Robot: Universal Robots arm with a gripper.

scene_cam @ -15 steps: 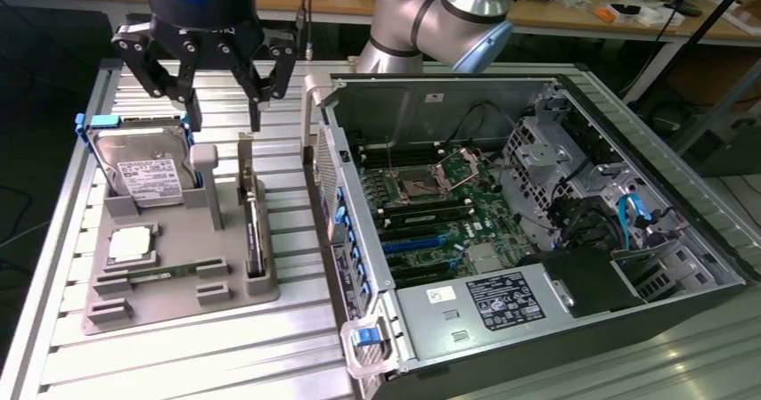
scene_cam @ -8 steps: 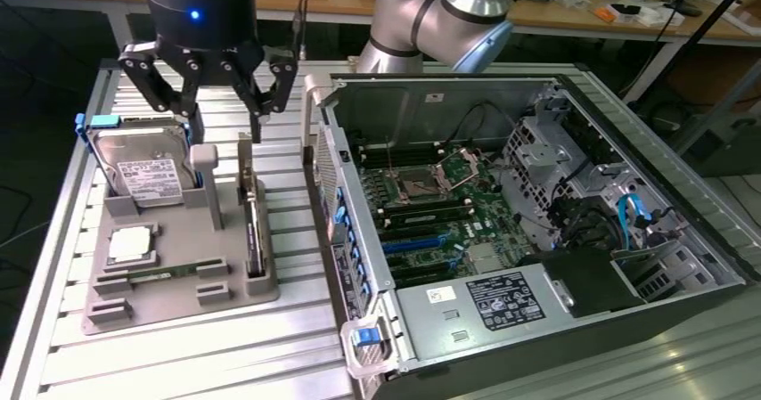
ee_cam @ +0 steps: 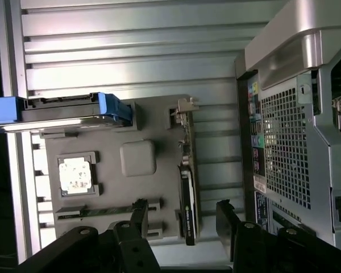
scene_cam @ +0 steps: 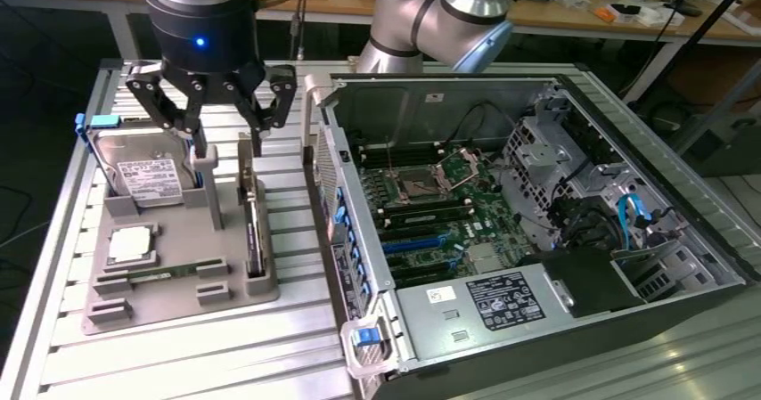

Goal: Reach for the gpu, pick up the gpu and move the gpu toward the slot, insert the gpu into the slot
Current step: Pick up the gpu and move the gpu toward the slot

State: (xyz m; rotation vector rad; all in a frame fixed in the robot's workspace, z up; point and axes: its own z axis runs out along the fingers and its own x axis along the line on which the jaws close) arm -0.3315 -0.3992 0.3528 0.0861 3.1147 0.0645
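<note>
The gpu [scene_cam: 251, 226] stands edge-on in the grey holder [scene_cam: 178, 306], a slim dark plate with its pale metal bracket at the far end. In the wrist view the gpu [ee_cam: 187, 196] runs between my two dark fingers [ee_cam: 139, 213]. My gripper [scene_cam: 230, 140] hangs open just above the card's far end, straddling it without touching. In the wrist view the gripper [ee_cam: 183, 219] has one finger on either side of the card. The slot [scene_cam: 416, 240] is a long blue strip on the green motherboard inside the open computer case [scene_cam: 666, 266], to the exterior view's right.
The holder also carries a silver hard drive [scene_cam: 143, 175] in a blue-tabbed frame, a square processor [scene_cam: 131, 244] and a narrow memory stick [scene_cam: 167, 273]. The case's tall side wall [scene_cam: 339, 231] rises close beside the gpu. A ribbed metal table [scene_cam: 178, 364] lies beneath.
</note>
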